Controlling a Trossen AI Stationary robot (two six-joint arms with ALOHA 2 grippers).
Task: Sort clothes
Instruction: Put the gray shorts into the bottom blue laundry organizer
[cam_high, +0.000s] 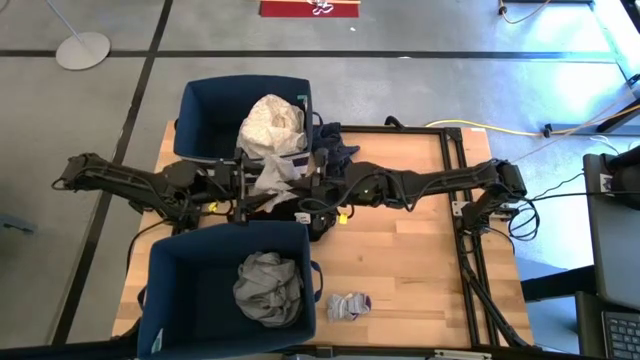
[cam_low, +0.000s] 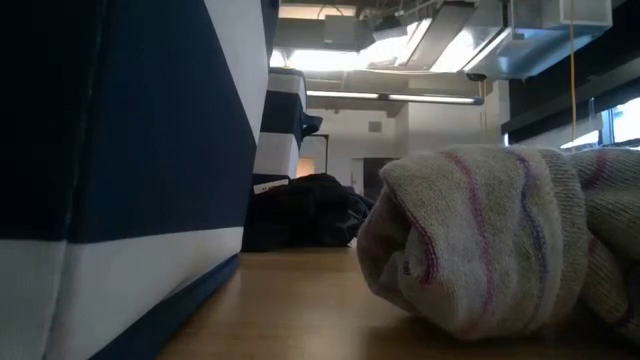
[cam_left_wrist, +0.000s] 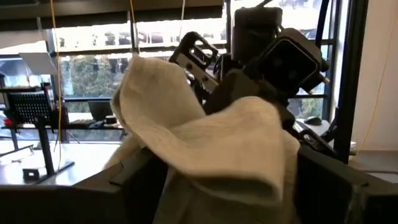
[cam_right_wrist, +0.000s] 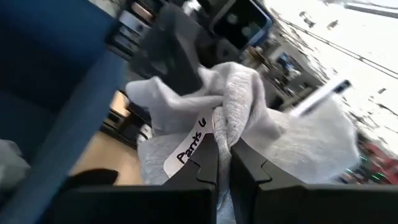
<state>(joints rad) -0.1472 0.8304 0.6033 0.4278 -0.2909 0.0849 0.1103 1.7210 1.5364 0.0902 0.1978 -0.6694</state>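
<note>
A white garment (cam_high: 275, 175) with a label reading "Pants" (cam_right_wrist: 189, 149) hangs between my two grippers above the table's middle, between the two navy bins. My right gripper (cam_right_wrist: 222, 171) is shut on it and comes from the table's right. My left gripper (cam_high: 252, 186) stands open; in its wrist view the garment (cam_left_wrist: 211, 143) drapes between its spread fingers (cam_left_wrist: 140, 183). A cream garment (cam_high: 272, 122) lies in the far bin (cam_high: 205, 110) and a grey one (cam_high: 268, 288) in the near bin (cam_high: 175, 300). Dark clothes (cam_high: 335, 145) lie on the table. My left gripper has the white garment between its open fingers; whether they touch the cloth I cannot tell. My right gripper pinches a bunched fold of the garment (cam_right_wrist: 231, 134), beside the label, between its two fingers. The fingers lie level and come from the table's right. The cloth hangs slack around and below them.
A striped grey sock (cam_high: 348, 305) lies near the front edge, right of the near bin; it fills the low view's right (cam_low: 500, 240). More dark cloth (cam_high: 285, 207) sits under the grippers. Bare wood (cam_high: 420, 240) stretches to the right.
</note>
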